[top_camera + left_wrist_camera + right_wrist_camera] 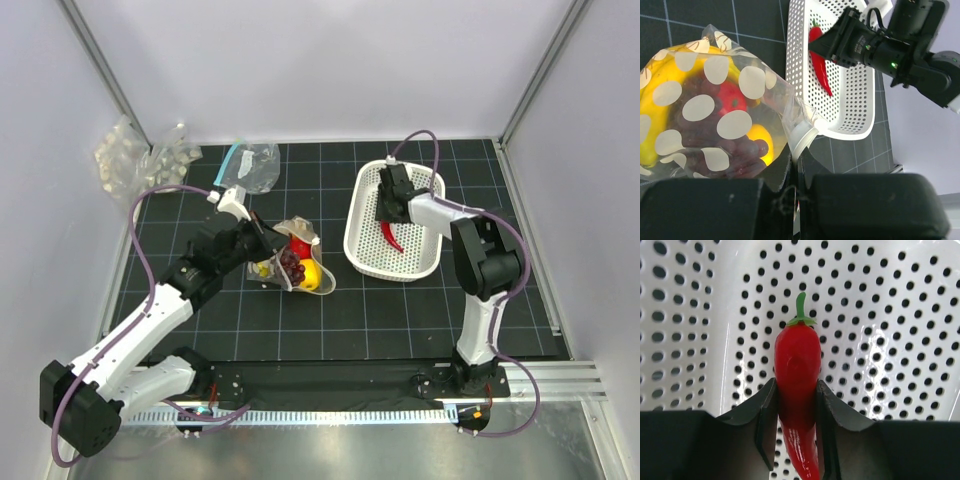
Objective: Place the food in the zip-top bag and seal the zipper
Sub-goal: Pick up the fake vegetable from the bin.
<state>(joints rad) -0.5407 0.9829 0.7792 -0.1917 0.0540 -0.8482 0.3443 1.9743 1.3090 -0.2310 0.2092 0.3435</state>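
The clear zip-top bag (292,262), printed with pale dots, lies left of the white basket (358,215). It holds the yellow banana (655,85), the round red fruit (732,100), the dark grape bunch (715,145) and the round yellow fruit (762,140). My left gripper (796,161) is shut on the bag's pale mouth rim (805,136) and holds the mouth up. My right gripper (796,400) is shut on the thin red chili (797,357) inside the basket (890,315). The chili also shows in the top view (392,237) and the left wrist view (819,62).
Bumpy clear packs (130,160) lie at the back left corner. A clear bag with a teal strip (250,165) lies behind the left arm. Pale walls close in the black gridded table (330,320) on three sides.
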